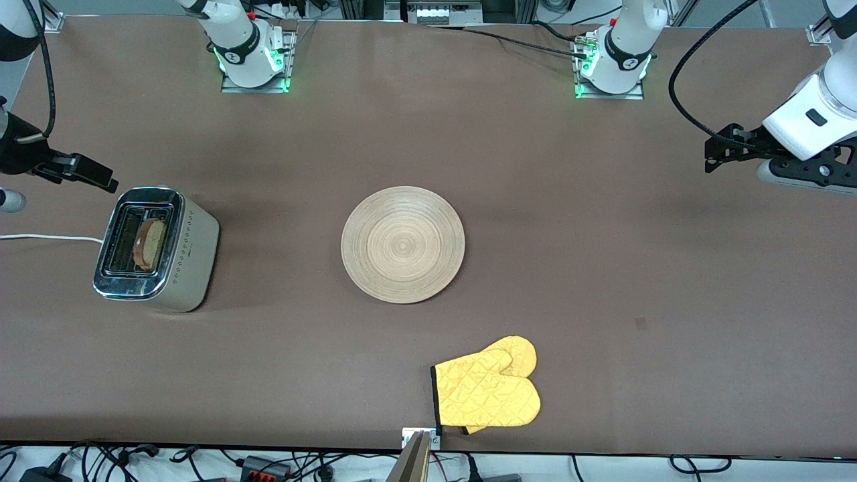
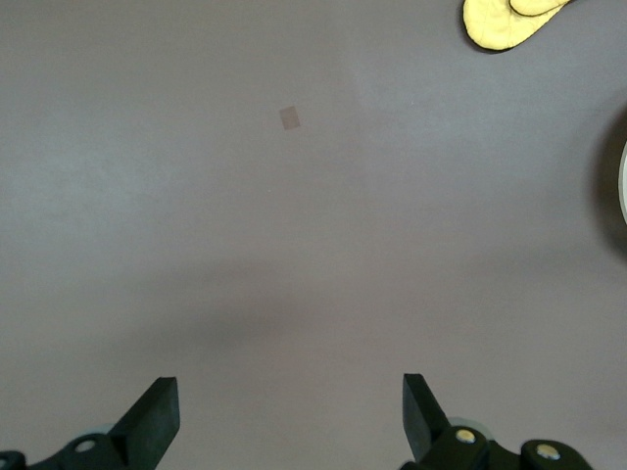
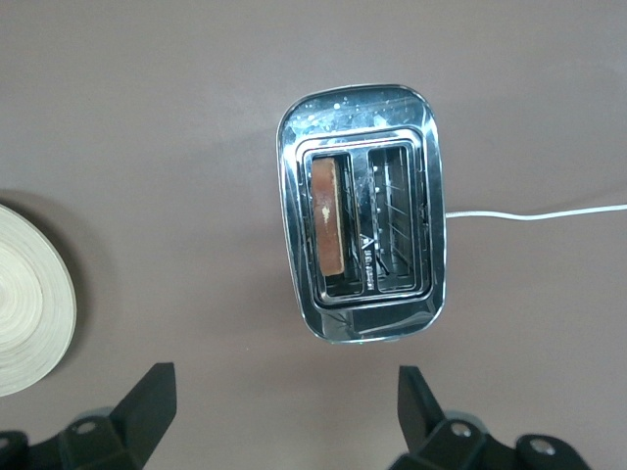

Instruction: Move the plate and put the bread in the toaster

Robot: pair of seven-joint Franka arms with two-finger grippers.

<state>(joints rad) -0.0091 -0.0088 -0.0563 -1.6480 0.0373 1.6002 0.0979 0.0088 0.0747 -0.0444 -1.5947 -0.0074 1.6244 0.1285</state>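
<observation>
The toaster [image 1: 161,251] stands at the right arm's end of the table. The bread [image 1: 150,243] stands upright in its slot nearer the plate, and shows there in the right wrist view [image 3: 328,217] inside the toaster [image 3: 361,211]. The bamboo plate [image 1: 402,244] lies bare at the table's middle; its rim shows in the right wrist view [image 3: 24,304]. My right gripper [image 1: 100,177] [image 3: 284,382] is open and empty, up in the air beside the toaster. My left gripper [image 1: 711,155] is open and empty over bare table at the left arm's end [image 2: 290,387].
A yellow oven mitt [image 1: 489,388] lies near the table's front edge, nearer the front camera than the plate; its tip shows in the left wrist view [image 2: 505,20]. The toaster's white cord [image 1: 47,237] runs off the table's end. A small dark patch [image 1: 641,324] marks the tabletop.
</observation>
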